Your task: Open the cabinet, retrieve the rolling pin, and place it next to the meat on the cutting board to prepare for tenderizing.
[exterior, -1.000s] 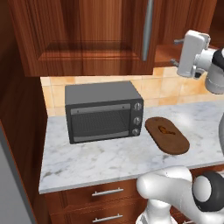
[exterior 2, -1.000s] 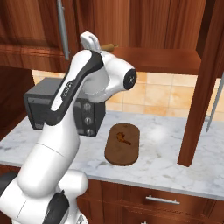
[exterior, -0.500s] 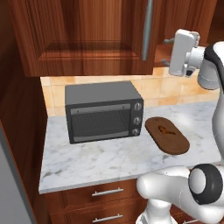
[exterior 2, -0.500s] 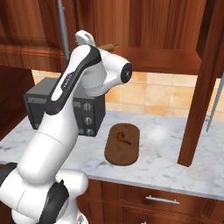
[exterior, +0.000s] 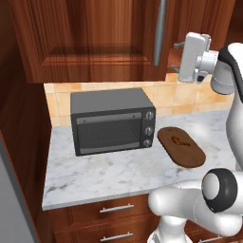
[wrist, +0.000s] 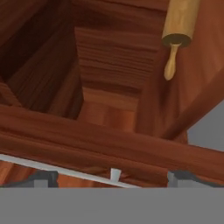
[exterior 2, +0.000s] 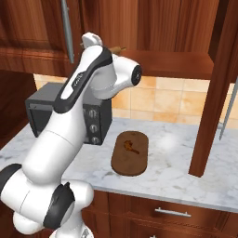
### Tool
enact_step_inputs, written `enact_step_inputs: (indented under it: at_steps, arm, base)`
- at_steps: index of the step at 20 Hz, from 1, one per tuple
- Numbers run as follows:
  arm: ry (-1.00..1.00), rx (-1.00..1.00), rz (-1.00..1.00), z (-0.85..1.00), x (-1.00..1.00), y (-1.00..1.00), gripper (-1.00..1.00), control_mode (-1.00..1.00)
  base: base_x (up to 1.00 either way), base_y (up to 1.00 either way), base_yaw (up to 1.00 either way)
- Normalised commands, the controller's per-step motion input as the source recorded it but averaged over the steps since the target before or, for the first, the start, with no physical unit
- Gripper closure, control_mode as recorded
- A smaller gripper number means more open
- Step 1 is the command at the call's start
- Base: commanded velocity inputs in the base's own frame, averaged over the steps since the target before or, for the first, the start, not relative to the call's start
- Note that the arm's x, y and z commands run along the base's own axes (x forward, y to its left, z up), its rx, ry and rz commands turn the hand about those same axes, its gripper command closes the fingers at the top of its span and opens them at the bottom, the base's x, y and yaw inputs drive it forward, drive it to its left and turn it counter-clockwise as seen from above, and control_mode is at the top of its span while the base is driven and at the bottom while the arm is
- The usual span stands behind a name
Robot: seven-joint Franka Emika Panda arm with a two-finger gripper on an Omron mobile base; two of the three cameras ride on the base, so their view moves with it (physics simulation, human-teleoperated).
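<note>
The cabinet (exterior: 95, 38) has its left door shut, and its right door (exterior 2: 217, 88) swung wide open. On the bare shelf inside lies the rolling pin (exterior 2: 117, 48), a slim tan rod, which the hand view shows at the upper right (wrist: 178, 22). My gripper (exterior: 175, 57) hangs in front of the opening at shelf height, open and holding nothing, a short way from the pin. Its fingertips (wrist: 43, 177) stand far apart. Down on the counter the oval cutting board (exterior: 182, 148) carries the small meat (exterior: 179, 140), which is also in the right base view (exterior 2: 130, 145).
A dark toaster oven (exterior: 111, 121) stands on the marble counter (exterior: 109, 173) left of the board. The shut door's long silver handle (exterior: 160, 33) hangs just left of my hand. The open door's handle (exterior 2: 229, 109) juts over the counter's right side. Drawers (exterior: 116, 208) sit below.
My hand has moved left, closer to the open cabinet shelf, with the jaws staying wide. Nothing else has shifted.
</note>
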Motion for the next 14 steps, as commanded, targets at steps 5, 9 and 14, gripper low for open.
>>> enact_step_inputs:
  at_steps: [5, 9, 14]
  arm:
    - [0.00, 0.09, 0.10, -0.12, 0.10, 0.00, -1.00, -1.00]
    - [0.00, 0.09, 0.09, -0.11, 0.09, 0.00, -1.00, -1.00]
    - [0.00, 0.03, 0.07, -0.02, 0.18, -0.04, -1.00, -1.00]
  base:
    - [0.00, 0.00, 0.00]
    - [0.00, 0.00, 0.00]
    - [0.00, 0.00, 0.00]
